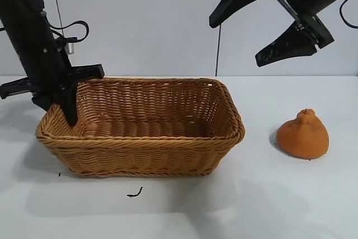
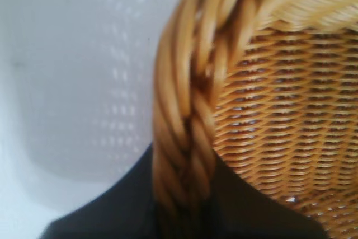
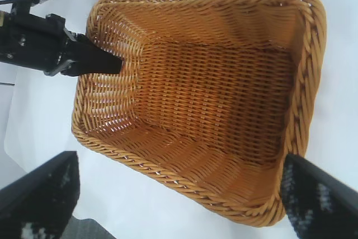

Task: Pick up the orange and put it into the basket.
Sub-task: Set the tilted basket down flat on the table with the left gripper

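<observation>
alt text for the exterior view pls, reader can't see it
A large empty wicker basket sits on a white table, with the orange resting on the table to its right, apart from it. The left gripper reaches down over the basket's left rim, jaws nearly closed around the weave. The right gripper hangs open, high above the basket and orange.

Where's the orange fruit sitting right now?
In the exterior view, the matte orange pear-shaped fruit sits on the white table, right of the tan woven wicker basket and apart from it, below the raised right gripper.
</observation>
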